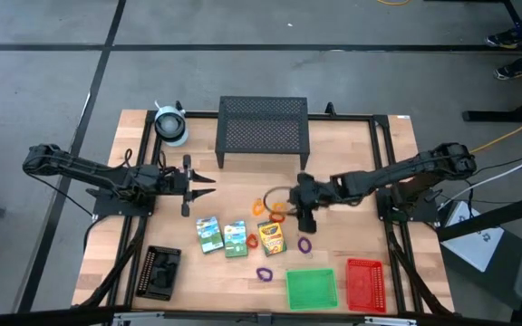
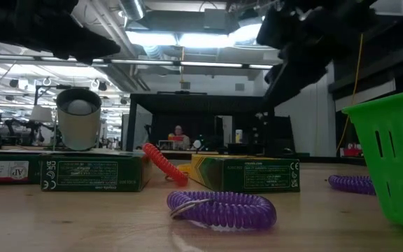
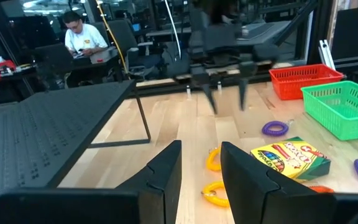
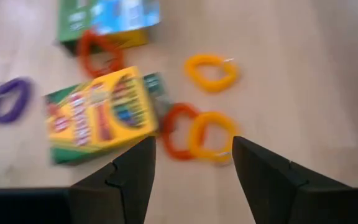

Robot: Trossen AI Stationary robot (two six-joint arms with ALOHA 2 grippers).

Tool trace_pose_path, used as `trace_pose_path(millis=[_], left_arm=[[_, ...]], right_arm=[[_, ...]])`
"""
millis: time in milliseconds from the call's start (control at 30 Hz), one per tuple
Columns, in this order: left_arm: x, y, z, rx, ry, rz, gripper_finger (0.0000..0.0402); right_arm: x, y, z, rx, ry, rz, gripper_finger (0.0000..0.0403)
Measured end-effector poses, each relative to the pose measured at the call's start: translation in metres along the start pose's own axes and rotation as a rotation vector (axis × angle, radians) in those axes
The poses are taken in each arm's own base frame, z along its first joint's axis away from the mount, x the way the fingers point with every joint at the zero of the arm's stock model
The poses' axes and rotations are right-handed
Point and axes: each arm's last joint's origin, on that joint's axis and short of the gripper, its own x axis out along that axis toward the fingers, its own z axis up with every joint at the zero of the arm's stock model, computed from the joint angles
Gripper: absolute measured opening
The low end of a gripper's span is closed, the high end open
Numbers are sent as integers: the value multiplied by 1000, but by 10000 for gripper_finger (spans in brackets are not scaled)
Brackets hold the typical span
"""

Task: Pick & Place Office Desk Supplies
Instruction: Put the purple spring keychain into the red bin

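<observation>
Right hand open, holding nothing, hovering mid-counter over the orange loops beside the yellow-green crayon box; box lettering blurred, unreadable. Left hand parted, empty, over the counter's left half. Two green-white card boxes lie left of the crayon box; small print illegible. Green tray and red tray at the front edge, right; black tray front left.

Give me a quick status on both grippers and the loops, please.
Right gripper open, empty, above orange coil loops beside yellow-green crayon box. Left gripper open, empty, waiting near black mesh stand. Nothing in the way.
</observation>
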Motion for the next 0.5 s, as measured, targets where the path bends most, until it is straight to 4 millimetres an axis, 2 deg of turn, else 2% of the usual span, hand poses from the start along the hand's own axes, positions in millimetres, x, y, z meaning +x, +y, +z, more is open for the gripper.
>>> trace_pose_path(millis=[333,500], left_arm=[[0,0,1,14,-5,1,104],[0,0,1,10,-5,1,104]], right_arm=[[-6,37,-23,140,99,-74,215],[1,57,-36,190,128,-101,215]])
